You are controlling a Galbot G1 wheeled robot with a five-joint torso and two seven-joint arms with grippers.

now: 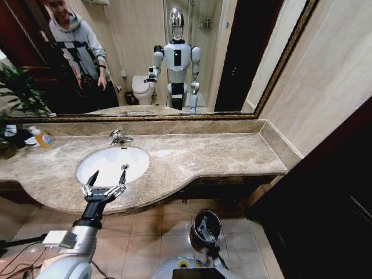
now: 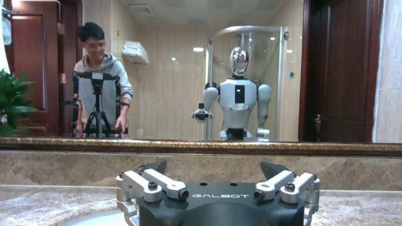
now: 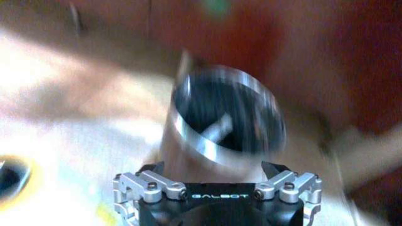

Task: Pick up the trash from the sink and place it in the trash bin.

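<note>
The left gripper (image 1: 108, 175) hangs with its two dark fingers spread wide apart and nothing between them, at the front rim of the sink (image 1: 87, 168), its fingertips over the near part of the white oval basin. In the left wrist view the same gripper (image 2: 215, 170) shows its finger mounts well apart, with the marble backsplash (image 2: 75, 167) and the gold-framed mirror (image 2: 188, 147) beyond it. The basin's white surface looks bare where it can be seen. The chrome faucet (image 1: 119, 137) stands at the sink's rear edge, on the beige marble counter (image 1: 221, 154). An orange-yellow bottle with a white top (image 1: 41, 137) lies near the counter's far left corner, beside a green plant (image 1: 17, 93).

The right gripper (image 3: 217, 165) is held low, below the counter's front edge; the blurred view shows its finger mounts apart, but whether the fingers are parted or closed I cannot tell. Just beyond it stands the trash bin (image 3: 188, 136), a round black bin with a shiny metal rim, and a pale stick-like piece of trash (image 3: 217, 129) rests inside it. In the head view the trash bin (image 1: 215, 218) sits on the tiled floor (image 1: 145, 232) in front of the counter, with pale items visible in its dark interior.
</note>
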